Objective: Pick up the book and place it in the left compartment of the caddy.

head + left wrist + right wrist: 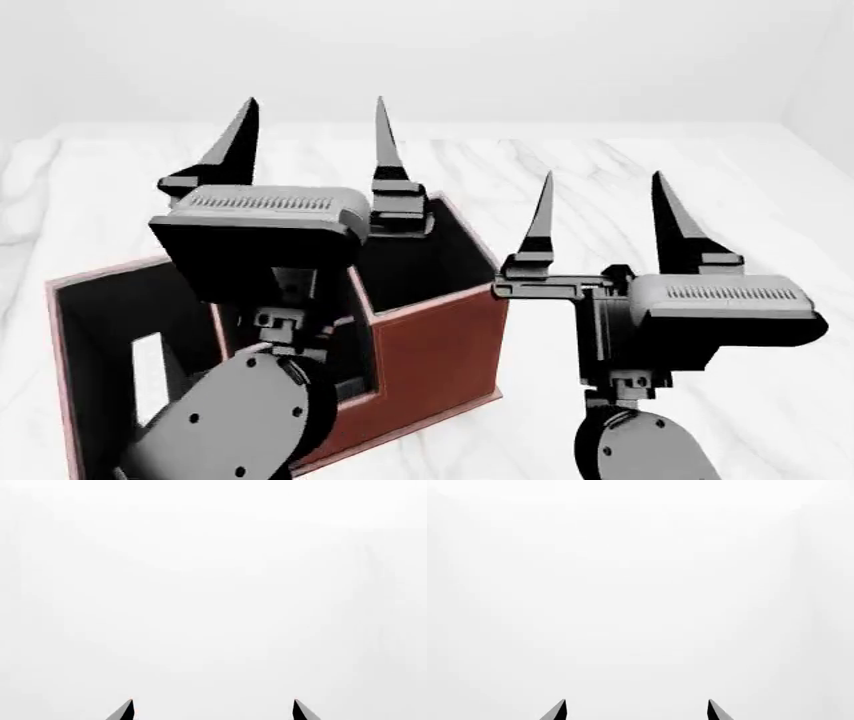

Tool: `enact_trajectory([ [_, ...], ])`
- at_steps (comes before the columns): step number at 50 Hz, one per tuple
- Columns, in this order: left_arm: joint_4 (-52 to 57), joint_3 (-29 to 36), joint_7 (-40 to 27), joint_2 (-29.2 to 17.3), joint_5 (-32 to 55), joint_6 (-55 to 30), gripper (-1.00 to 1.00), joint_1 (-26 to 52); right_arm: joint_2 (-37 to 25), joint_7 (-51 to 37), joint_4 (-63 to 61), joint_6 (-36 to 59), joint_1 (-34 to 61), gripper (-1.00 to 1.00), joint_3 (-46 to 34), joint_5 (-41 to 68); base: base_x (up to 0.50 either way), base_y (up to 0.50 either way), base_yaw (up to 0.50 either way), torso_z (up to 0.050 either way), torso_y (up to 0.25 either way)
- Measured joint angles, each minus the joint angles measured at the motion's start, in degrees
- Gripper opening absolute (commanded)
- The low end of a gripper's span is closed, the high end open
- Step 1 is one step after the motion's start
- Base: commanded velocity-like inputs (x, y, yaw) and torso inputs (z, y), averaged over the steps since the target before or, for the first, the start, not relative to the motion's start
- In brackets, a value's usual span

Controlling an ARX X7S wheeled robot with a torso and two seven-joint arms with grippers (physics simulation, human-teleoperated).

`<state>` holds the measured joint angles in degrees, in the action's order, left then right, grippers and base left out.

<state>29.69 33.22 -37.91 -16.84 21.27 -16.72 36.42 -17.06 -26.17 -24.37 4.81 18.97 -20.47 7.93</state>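
Observation:
The reddish-brown caddy stands on the marble table, its near part hidden behind my left arm. Its left compartment is a long black-lined slot. Inside it stands a white upright strip that looks like the book's page edge; the black cover cannot be told from the lining. My left gripper points upward above the caddy, open and empty. My right gripper is to the right of the caddy, also pointing up, open and empty. Both wrist views show only fingertips, left gripper and right gripper, against blank white.
The white marble table stretches behind and to the right of the caddy up to a plain white wall. My left arm's round joint covers the caddy's front.

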Motion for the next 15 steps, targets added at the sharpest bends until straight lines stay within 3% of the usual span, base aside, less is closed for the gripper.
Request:
enact_trajectory([
  [7,-0.9,-10.2,5.4,3.7,-16.9,2.0,1.00,-9.8,-0.1,-0.7,-2.2,-2.4,-0.2,1.00,-0.5,-1.8,0.00,0.00,0.00,0.000,0.000],
  [15,-0.7,-15.9,8.1,5.6,-26.3,2.4,1.00,-14.7,-0.2,-1.1,-3.7,-3.2,0.1,1.00,-0.2,-2.1,0.00,0.00,0.00,0.000,0.000],
])
